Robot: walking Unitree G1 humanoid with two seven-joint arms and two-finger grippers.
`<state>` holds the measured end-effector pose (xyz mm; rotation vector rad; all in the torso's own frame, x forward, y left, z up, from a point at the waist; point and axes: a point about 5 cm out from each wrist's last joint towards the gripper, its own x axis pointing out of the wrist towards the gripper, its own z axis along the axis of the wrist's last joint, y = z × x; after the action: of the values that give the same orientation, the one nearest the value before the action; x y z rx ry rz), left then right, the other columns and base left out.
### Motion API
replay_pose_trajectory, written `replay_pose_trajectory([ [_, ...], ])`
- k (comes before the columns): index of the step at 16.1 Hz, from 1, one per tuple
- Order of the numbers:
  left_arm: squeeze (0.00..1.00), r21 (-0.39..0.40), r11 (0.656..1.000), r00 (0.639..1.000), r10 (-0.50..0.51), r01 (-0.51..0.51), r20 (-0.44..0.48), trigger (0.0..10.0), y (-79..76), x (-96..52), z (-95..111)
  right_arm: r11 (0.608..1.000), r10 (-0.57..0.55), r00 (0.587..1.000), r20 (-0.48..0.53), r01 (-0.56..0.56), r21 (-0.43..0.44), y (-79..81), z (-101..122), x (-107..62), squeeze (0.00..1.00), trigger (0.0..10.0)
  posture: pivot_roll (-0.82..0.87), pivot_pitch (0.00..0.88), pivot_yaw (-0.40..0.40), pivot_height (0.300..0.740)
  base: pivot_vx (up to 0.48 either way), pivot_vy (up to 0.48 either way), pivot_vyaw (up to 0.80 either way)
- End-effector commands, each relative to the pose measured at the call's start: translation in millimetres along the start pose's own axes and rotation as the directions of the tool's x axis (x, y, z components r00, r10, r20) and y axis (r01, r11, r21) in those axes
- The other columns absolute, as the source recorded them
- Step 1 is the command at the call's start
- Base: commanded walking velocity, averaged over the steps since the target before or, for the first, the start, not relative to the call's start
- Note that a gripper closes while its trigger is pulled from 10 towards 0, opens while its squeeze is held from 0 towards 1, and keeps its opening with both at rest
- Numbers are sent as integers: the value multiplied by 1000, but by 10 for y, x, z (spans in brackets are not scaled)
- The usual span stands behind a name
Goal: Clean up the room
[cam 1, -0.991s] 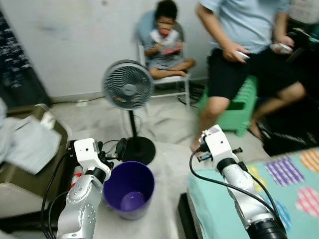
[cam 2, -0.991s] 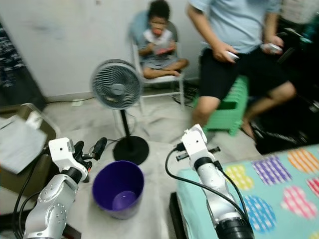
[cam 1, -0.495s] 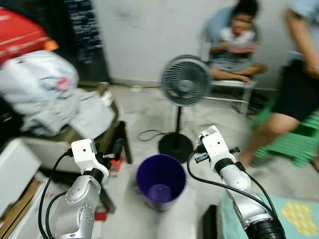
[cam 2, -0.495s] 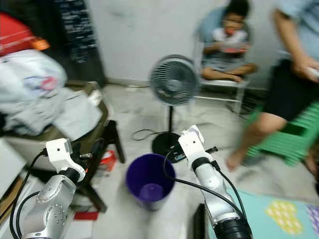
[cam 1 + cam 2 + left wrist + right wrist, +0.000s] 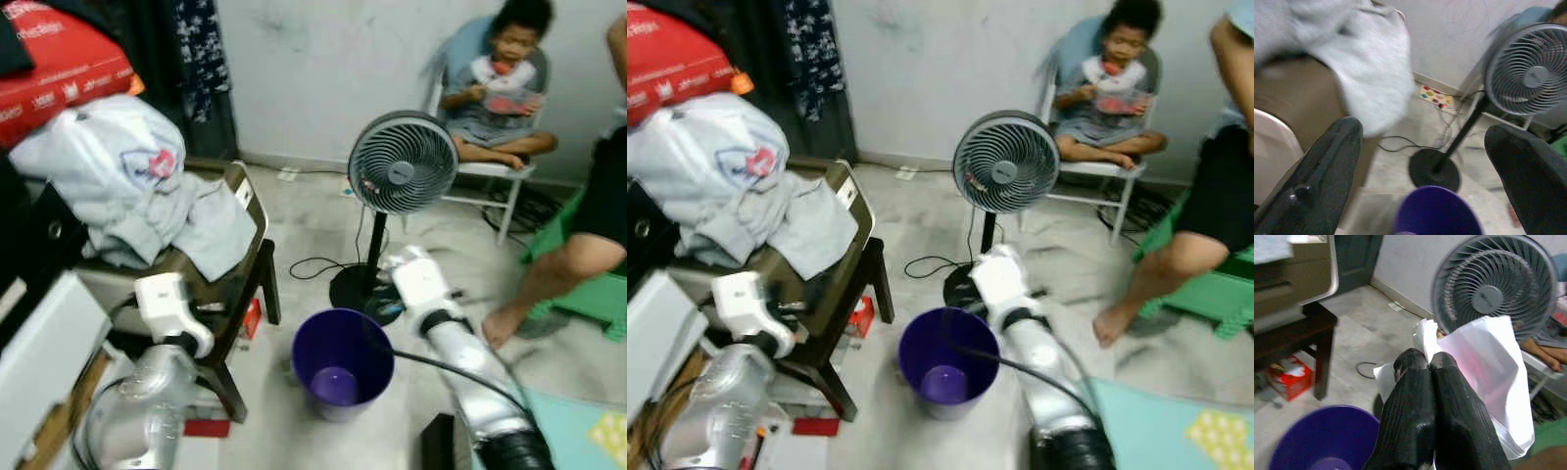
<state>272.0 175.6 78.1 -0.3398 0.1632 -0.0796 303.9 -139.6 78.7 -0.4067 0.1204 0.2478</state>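
Turning left has swung your head view round over the last second: the patterned mat that lay near right is now only a corner, and a dark wooden chair (image 5: 230, 284) piled with grey and white clothes (image 5: 147, 186) has come into the left of the scene, so read that as the camera's move, not the things'. The round purple plastic bin (image 5: 343, 360) sits on the floor near centre, just in front of the base of the grey pedestal fan (image 5: 404, 176), and it now lies between your two arms, which suggests you are lined up to drop something in. Your right gripper (image 5: 1429, 367) has its fingers pressed together, pinching a crumpled sheet of white paper (image 5: 1484, 367); in the right wrist view the paper hangs above and just past the bin's rim, so the drop looks close but not yet made. Your left gripper (image 5: 1430, 166) is spread wide and holds nothing, with the bin and the fan's stand showing between its fingers. A child sits on a white chair (image 5: 490, 176) at the far right, and a seated person's bare leg (image 5: 549, 284) is near the green stool (image 5: 588, 289); keep your right arm clear of them.
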Motion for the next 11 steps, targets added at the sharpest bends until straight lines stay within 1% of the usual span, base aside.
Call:
replay_pose_trajectory([
  [1,0,-6,1000,1000,-10,10,-9,10000,-37,5,-19,1000,-18,1000,-19,18,-4,-74,-42,-17,0,10000,-196,0,18,740,0,480,0],
  [2,0,-6,1000,1000,-8,8,-4,10000,-37,8,-17,1000,-17,1000,-19,17,-4,-74,-43,-14,0,10000,-195,0,16,740,0,480,0],
  [11,0,-19,999,998,-48,49,31,10000,-73,2,14,1000,-9,1000,-24,9,-8,-70,-55,-2,0,10000,-194,0,14,740,0,0,0],
])
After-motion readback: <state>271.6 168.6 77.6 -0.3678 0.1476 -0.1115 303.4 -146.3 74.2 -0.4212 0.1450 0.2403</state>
